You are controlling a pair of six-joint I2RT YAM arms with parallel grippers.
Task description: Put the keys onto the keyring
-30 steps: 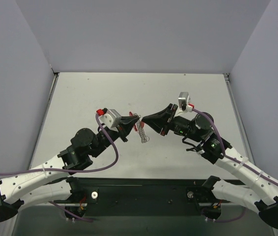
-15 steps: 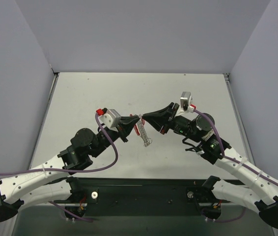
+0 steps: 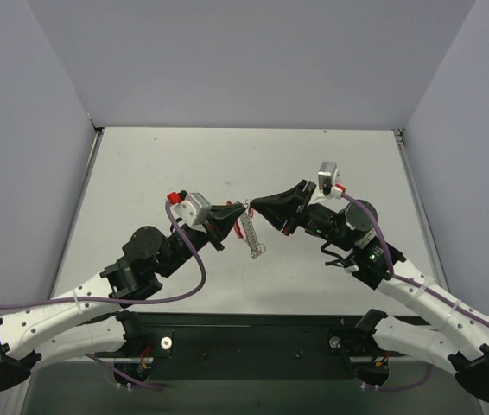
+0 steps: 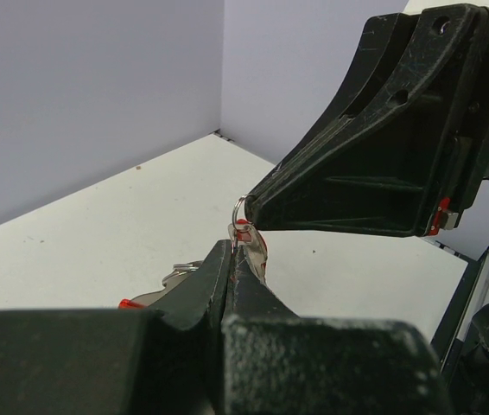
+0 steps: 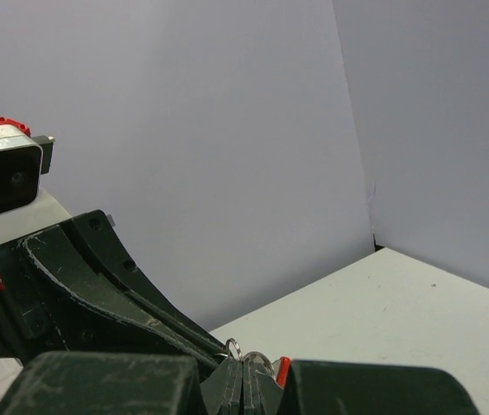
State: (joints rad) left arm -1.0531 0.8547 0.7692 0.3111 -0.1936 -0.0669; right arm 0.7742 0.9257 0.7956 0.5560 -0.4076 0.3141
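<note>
1. The keys point(image 3: 252, 235) are seen from above as red and silver pieces beside the keyring's silver coil, hanging over the middle of the table point(image 3: 184, 164), sloping down and slightly to the right from the point where the two gripper tips meet.
2. The keyring point(image 4: 244, 230) shows in the left wrist view only as a thin wire loop right at the tips, with a key's red patch just behind it; its full shape cannot be made out.
3. A thin wire loop point(image 4: 238, 207) stands up between the two tips in the left wrist view. In the right wrist view, small silver loops point(image 5: 232, 348) stick out just beyond that gripper's own fingers, with a red sliver beside them.
4. The left gripper point(image 3: 241, 208) is pressed together — no gap is seen between its fingers in its own view, and the loop and red patch sit at its very tip.
5. The right gripper point(image 3: 255, 205) is pressed together too, its tip touching or almost touching the left one at the top of the bunch.
6. Which gripper actually carries the bunch cannot be told — both tips pinch at the same spot.
7. Both arms are bent inward from the near edge of the table, their tips pointed at each other.
8. Plain pale walls point(image 3: 253, 60) enclose the table on three sides.
</note>
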